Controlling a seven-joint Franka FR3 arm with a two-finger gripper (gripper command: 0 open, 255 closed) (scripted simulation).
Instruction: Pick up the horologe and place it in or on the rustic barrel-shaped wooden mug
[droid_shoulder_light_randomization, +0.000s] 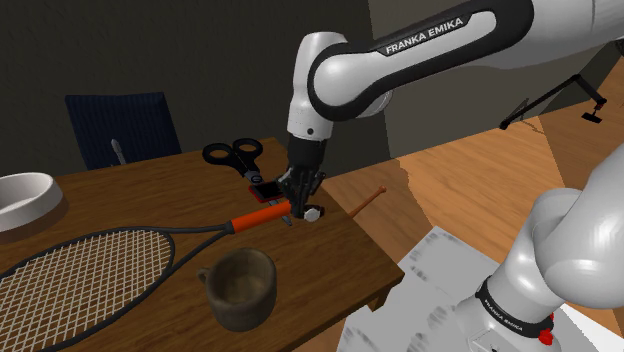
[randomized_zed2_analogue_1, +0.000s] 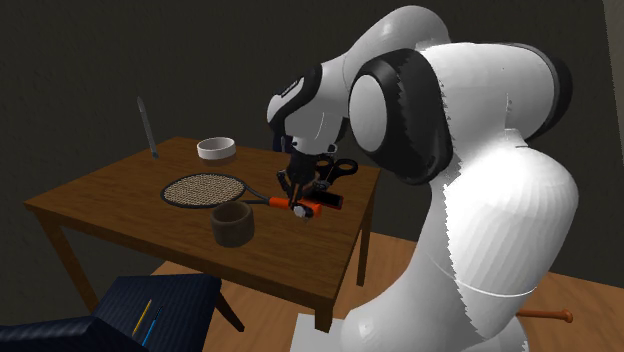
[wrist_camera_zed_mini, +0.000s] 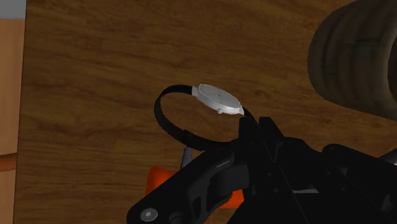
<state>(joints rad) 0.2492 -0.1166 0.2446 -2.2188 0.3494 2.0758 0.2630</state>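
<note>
Wrist view: claw (wrist_camera_zed_mini: 256, 129) clamped on watch (wrist_camera_zed_mini: 219, 100) strap above table (wrist_camera_zed_mini: 95, 76); barrel mug (wrist_camera_zed_mini: 353, 60) nearby, empty.

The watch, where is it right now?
In the shoulder view, the wristwatch is at the gripper's tip, just past the racket's orange handle, above and right of the brown mug.

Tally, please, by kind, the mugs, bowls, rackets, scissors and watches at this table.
Brown barrel-shaped wooden mug: 1
White round bowl: 1
Orange-handled strung racket: 1
Black-handled scissors: 1
Black-strapped white-faced wristwatch: 1
Total: 5
</note>
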